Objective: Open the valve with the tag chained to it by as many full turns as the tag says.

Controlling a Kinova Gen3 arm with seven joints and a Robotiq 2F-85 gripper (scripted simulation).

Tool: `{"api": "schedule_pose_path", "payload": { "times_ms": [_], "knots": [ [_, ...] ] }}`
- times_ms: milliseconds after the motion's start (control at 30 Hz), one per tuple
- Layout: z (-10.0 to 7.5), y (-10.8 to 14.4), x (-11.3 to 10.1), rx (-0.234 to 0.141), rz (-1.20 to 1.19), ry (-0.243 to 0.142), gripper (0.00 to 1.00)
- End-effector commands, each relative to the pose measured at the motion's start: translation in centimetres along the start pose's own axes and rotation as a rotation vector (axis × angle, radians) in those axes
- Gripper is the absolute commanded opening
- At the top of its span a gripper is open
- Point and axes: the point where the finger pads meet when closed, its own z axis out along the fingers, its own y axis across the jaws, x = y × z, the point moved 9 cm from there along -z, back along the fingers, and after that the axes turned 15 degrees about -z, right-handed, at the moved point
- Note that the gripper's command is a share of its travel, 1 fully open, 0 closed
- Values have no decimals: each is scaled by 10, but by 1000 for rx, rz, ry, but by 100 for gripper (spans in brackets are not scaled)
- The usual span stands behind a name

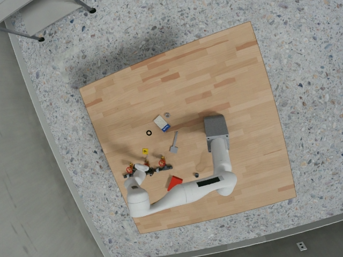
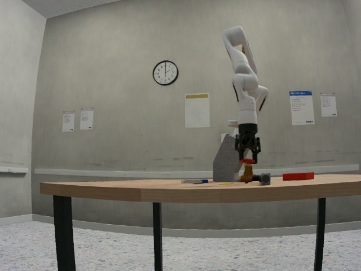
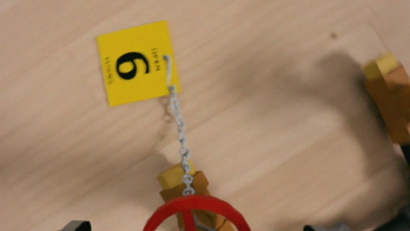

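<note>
Three brass valves with red handwheels stand in a row on the wooden table. The left valve and the right valve show from above; the right one also shows in the wrist view. The middle valve has a chain to a yellow tag with a black digit that reads 6 or 9. My gripper is open and points straight down, just above the middle valve's handwheel. Its fingertips stand wide on either side of the wheel.
A red block lies right of the valves. A grey scraper, a white-and-blue box, a black ring and two small nuts lie further in. The grey arm base stands at mid-table.
</note>
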Motion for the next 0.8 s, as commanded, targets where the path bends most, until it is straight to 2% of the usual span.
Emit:
{"api": "schedule_pose_path", "payload": {
  "times_ms": [0, 167, 233, 733, 767],
  "knots": [
    [-1, 0, 0, 5, 141, 3, 100],
    [-1, 0, 0, 6, 379, 3, 100],
    [-1, 0, 0, 6, 379, 3, 100],
    [-1, 0, 0, 7, 1201, 0, 100],
    [-1, 0, 0, 7, 1201, 0, 100]
  ]
}}
